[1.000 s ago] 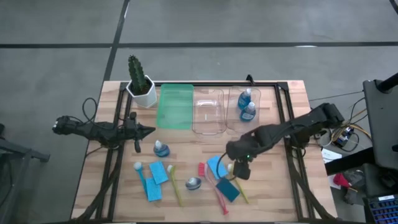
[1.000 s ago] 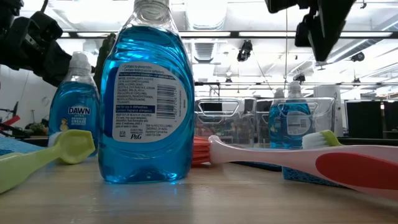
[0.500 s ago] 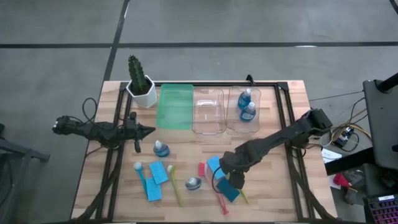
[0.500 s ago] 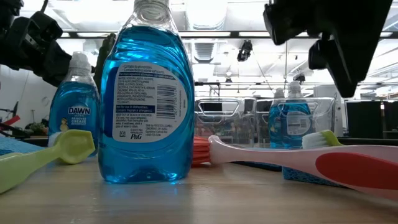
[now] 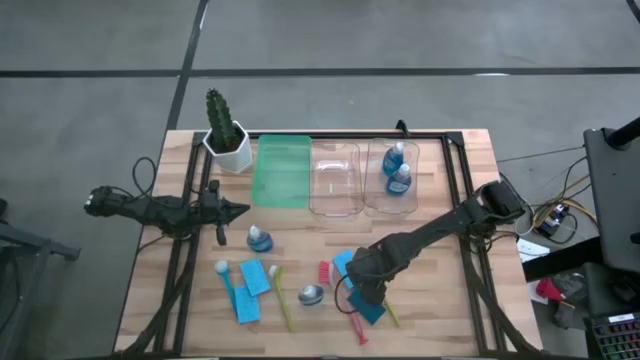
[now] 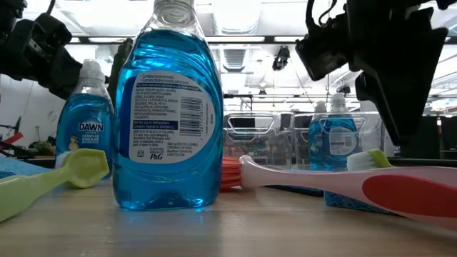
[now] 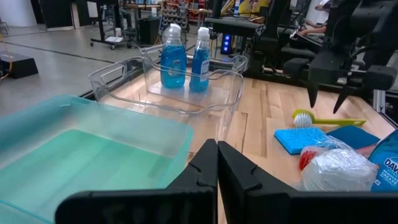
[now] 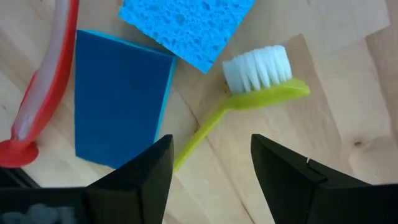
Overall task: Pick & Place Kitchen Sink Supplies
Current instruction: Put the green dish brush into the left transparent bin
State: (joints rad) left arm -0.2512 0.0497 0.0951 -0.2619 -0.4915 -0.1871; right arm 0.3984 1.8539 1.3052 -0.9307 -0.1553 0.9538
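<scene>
My right gripper (image 8: pixel 210 143) hangs open, pointing down, just above a yellow-green brush (image 8: pixel 249 87) lying flat on the table. One finger stands on each side of the brush's thin handle without touching it. Beside the brush lie a dark blue sponge (image 8: pixel 118 93), a lighter blue sponge (image 8: pixel 186 25) and a pink brush (image 8: pixel 37 81). In the high view this gripper (image 5: pixel 366 293) is over that cluster near the table's front. My left gripper (image 5: pixel 240 210) waits shut at the table's left. A blue-liquid bottle (image 5: pixel 259 238) stands close to it.
At the back stand a green bin (image 5: pixel 282 170), a clear bin (image 5: pixel 335 178) and a second clear bin (image 5: pixel 398 205) with two blue bottles in it. A cactus pot (image 5: pixel 225 140) stands at the back left. More sponges (image 5: pixel 250 290), brushes and another bottle (image 5: pixel 310 294) lie front left.
My right gripper has come down and moved toward the table's near edge and a little left, ending over the sponges and the yellow-green brush. It has rolled somewhat about its own axis and stayed open. Nothing on the table has moved.
</scene>
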